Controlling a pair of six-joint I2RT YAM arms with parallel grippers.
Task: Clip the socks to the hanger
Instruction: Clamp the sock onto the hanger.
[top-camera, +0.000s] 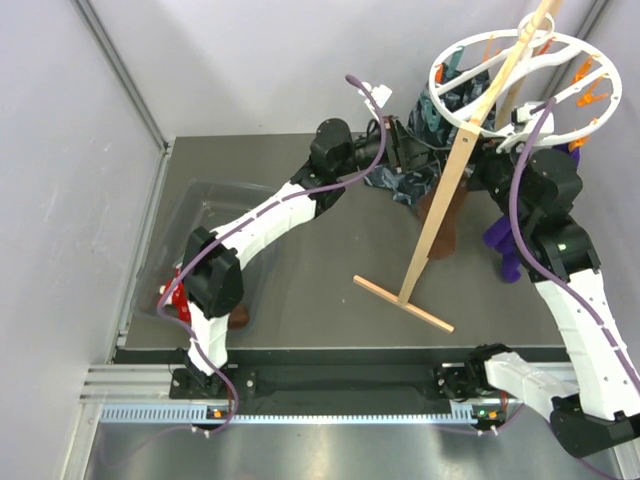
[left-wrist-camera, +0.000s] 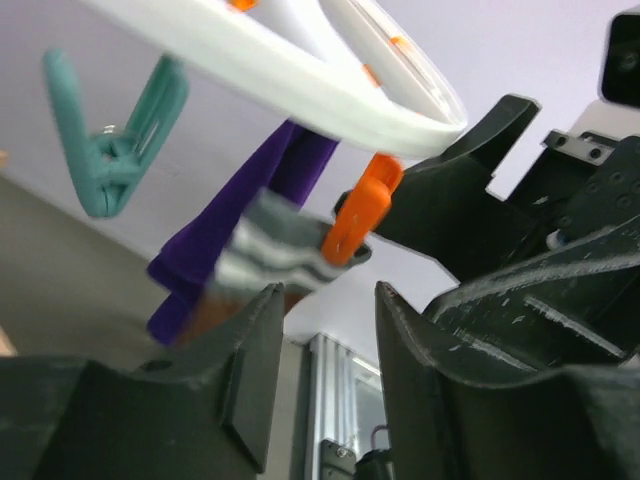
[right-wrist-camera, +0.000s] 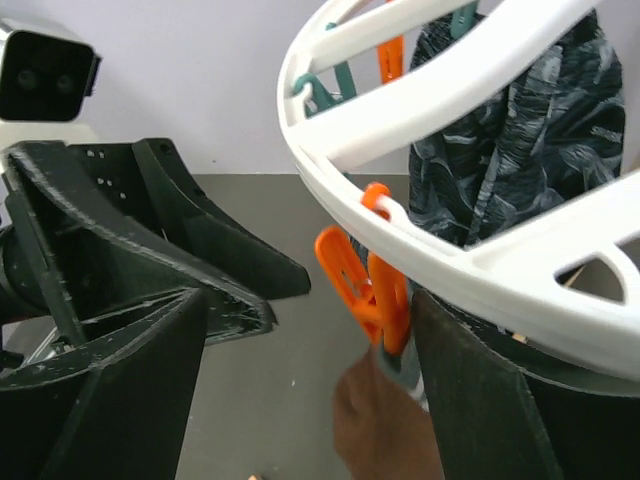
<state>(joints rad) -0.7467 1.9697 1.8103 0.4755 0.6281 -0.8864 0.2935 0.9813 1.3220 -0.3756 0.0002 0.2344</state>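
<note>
As both arms reach to the far right corner of the table, their grippers face each other under the hanger. The hanger sits at the top of a slanted wooden pole.

Left gripper: fingers parted by a moderate gap, nothing between them. It points up at the ring's underside, just short of an orange clip.

Right gripper: fingers spread wide. The orange clip and the top of the brown sock lie in the space between them. Contact between finger and clip cannot be confirmed.

Brown sock: hangs directly below the orange clip, with a grey striped cuff at the clip's mouth. It appears to be gripped there, though the left wrist view is blurred.

Red socks: lie in a clear bin at the table's left edge, beside the left arm's base and well apart from the hanger.

Other items on the ring: a teal clip, a purple sock and a dark-blue patterned cloth.
</note>
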